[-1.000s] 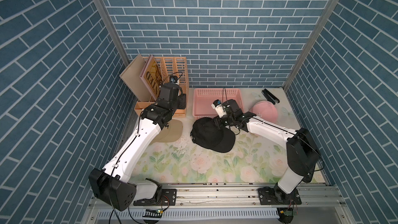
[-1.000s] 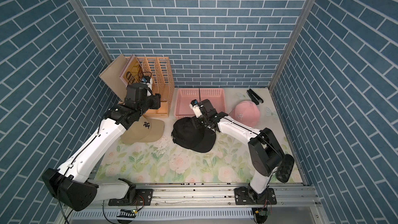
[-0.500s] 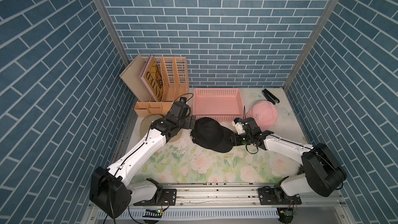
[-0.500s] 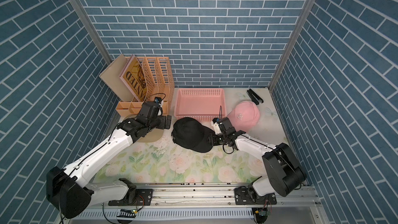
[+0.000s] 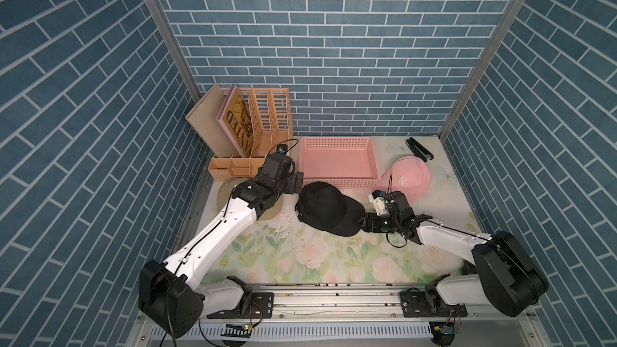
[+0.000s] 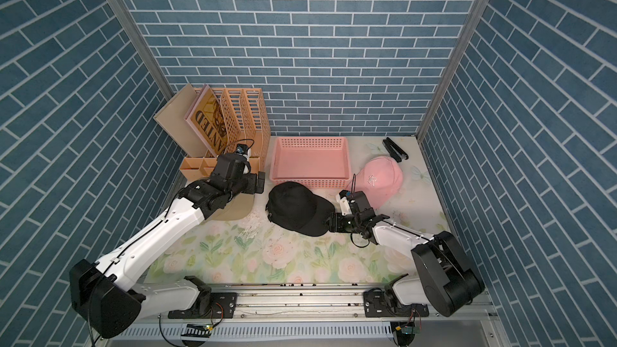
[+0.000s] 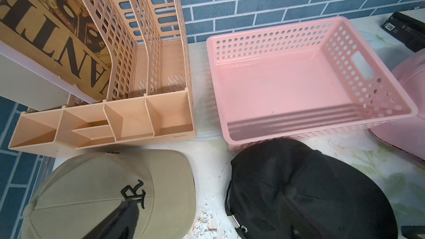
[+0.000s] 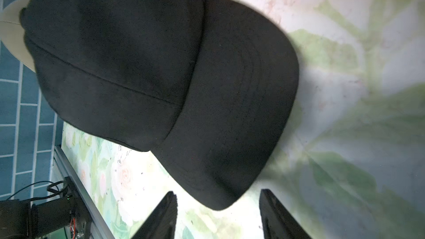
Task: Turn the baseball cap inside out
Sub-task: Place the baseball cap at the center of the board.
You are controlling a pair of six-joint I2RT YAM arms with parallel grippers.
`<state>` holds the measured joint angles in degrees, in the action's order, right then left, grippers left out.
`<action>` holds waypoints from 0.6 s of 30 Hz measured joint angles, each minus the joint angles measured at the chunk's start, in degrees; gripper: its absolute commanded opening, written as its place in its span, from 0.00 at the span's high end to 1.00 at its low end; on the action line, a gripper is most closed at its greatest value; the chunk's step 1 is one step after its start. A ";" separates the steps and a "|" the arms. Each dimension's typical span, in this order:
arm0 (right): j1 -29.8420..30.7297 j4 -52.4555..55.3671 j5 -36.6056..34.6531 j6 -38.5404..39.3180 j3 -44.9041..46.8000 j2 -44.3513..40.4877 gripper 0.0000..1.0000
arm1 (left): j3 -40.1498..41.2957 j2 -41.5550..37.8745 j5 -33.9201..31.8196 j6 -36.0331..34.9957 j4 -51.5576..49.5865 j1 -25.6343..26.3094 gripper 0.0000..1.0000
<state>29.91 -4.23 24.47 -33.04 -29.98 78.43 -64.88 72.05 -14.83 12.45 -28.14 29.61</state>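
Presently the black baseball cap (image 5: 325, 208) lies crown up on the floral surface (image 5: 300, 262), just in front of the pink basket (image 5: 340, 183). Its crown is close against the basket's front wall. Its brim points away from the basket, slanting toward the right arm's side. The cap's outer face is showing, so it is not turned inside out.

The left tool (image 5: 298, 183) hovers off the basket's front left corner, just beside the back of the cap's crown. In the left wrist view its blurred fingers (image 7: 125, 217) stand wide apart, one over a tan cap (image 7: 103, 191) and one over the black cap, gripping nothing.

The right tool (image 8: 218, 193) sits low, farther out from the basket than the cap, at the tip of the brim. Its jaws are parted, with the brim's edge reaching just between the fingertips, and they are not clamped on it.

The tan cap lies to the left of the basket's front corner, before an orange desk organizer (image 5: 267, 121). A pink cap (image 5: 407, 178) rests by the basket's right wall. A black stapler (image 5: 419, 154) lies beyond it, off the basket's back right corner.
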 measured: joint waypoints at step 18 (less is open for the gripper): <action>-10.73 -21.20 8.98 -8.09 6.14 3.30 0.90 | -1.66 1.31 -2.10 -1.14 -0.35 0.04 0.00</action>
<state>19.18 -25.43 33.45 -41.12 -23.83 81.73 -66.54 73.36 -16.93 11.31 -28.49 29.65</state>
